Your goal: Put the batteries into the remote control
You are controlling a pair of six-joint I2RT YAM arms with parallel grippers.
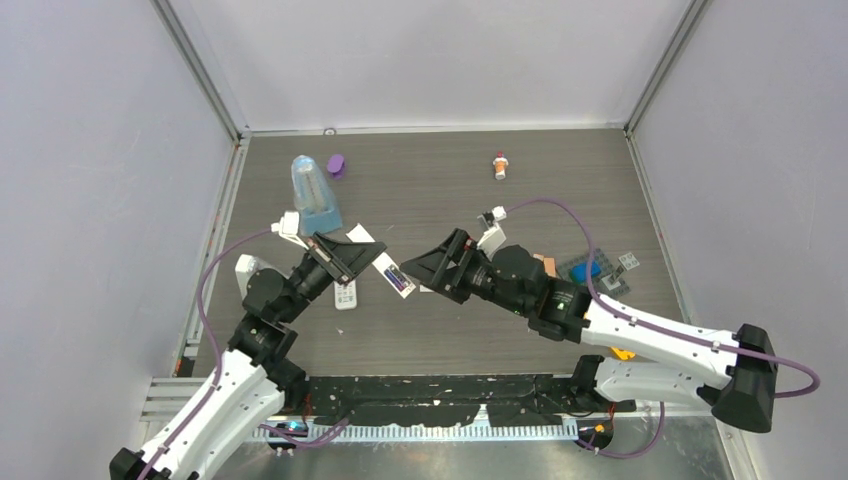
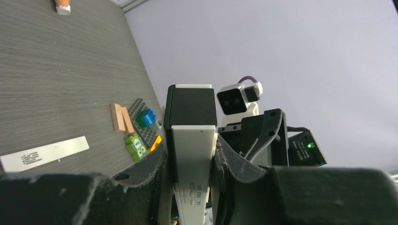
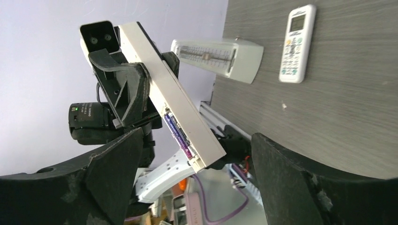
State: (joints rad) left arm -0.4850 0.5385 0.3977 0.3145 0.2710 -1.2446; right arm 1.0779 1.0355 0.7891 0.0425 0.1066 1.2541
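The left arm (image 1: 220, 400) hides part of the tabletop (image 1: 420, 190). In the top view the remote (image 1: 345, 295) lies flat at 6 o'clock of the left claw (image 1: 345, 258), and its upper end is covered by the wrist. The right wrist view shows the remote (image 3: 296, 42) whole, with the screen up. It lies near a metronome (image 3: 220, 56) but does not touch it.

The left arm comes from the 7 o'clock corner and reaches toward 1 o'clock. The right arm (image 1: 650, 335) comes from 4 o'clock and reaches toward 10 o'clock, so the two claws face each other near the middle.

The left claw (image 2: 190, 154) is clenched on a white bar (image 2: 192, 140) with a black tip, and holds it tilted above the tabletop. The bar's free end points at 4 o'clock, toward the right claw (image 1: 435, 268). The lower part of the bar is cut off by the fingers (image 2: 141, 173).

The right claw (image 3: 195, 140) is released, with its jaws wide apart. The end of the bar is between them and touches neither.

Near that end, along the edge of the bar, is a dark and purple strip (image 3: 180, 136). It may be a battery in a slot, but I cannot tell.

A white labelled strip (image 2: 44, 152) lies flat on the tabletop at 9 o'clock of the bar in the left wrist view.
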